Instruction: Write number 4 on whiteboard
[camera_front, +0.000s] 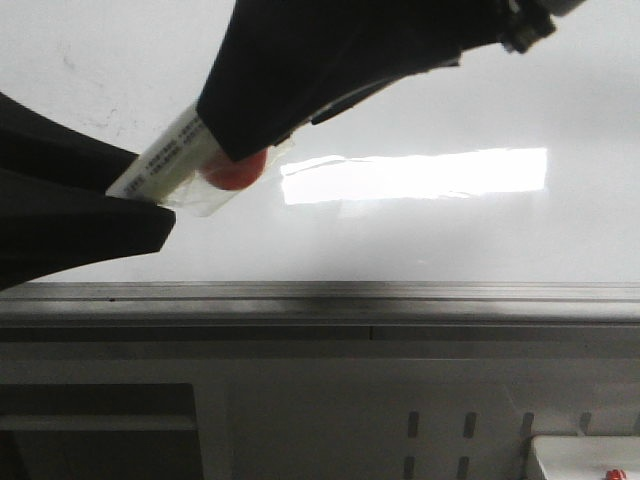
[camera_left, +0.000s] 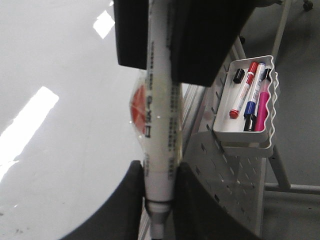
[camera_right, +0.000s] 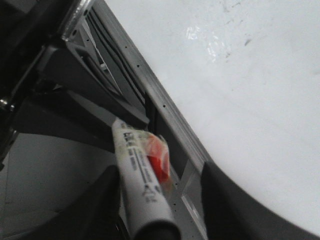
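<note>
Left claw (camera_left: 160, 197) is clamping the lower end of a white marker (camera_left: 159, 130), fingers tight on both sides. Right claw (camera_front: 290, 80) is covering the marker's upper end; whether it is gripping, I cannot tell. Both are blocking the left part of the whiteboard (camera_front: 450, 90), which is behind them, a grey rail (camera_front: 400, 300) running along its lower edge. Below the board, at the right, a white tray (camera_left: 250, 142) is hanging on a pegboard (camera_left: 225, 185), holding red, blue and pink pens.
</note>
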